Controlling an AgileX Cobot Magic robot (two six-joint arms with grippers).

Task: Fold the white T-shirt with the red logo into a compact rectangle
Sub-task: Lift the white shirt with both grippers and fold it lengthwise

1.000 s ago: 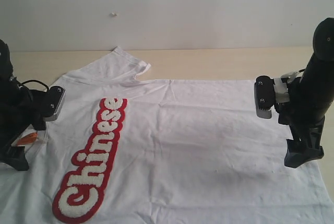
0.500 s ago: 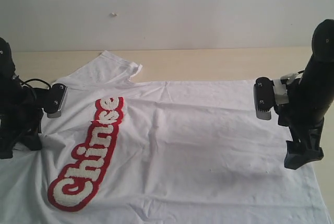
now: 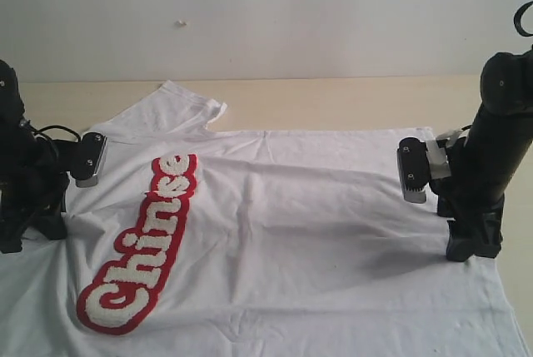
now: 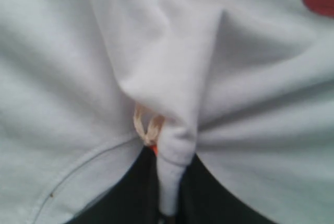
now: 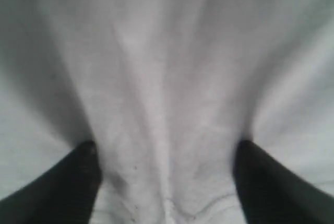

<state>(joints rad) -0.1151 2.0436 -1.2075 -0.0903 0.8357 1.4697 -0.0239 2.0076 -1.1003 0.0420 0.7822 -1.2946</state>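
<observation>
White cotton T-shirt [image 3: 316, 224] lies flat, long axis spanning the left to right edges of the desk [image 3: 333, 103]. Left gripper [image 4: 168, 182] pinches a collar fold nearest the long red logo patch [image 3: 141, 249]; right gripper [image 5: 164, 151], wide apart, straddles the hem end.

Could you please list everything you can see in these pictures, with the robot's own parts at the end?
T-shirt: one, white, spread over most of the table, one sleeve toward the wall.
logo: one, red with white letters, across the shirt's chest, nearer the left arm.
tag: one, orange, a sliver beside the pinched fold at the left tool.
table: one, pale wood, bare strip between shirt and wall.
wall: one, off-white, behind the table.
arms: two, black, one at each end of the shirt.
left tool: one, black, shut on a pinched fold of the T-shirt.
right tool: one, black, open, fingers apart over the cloth at the shirt's other end.
</observation>
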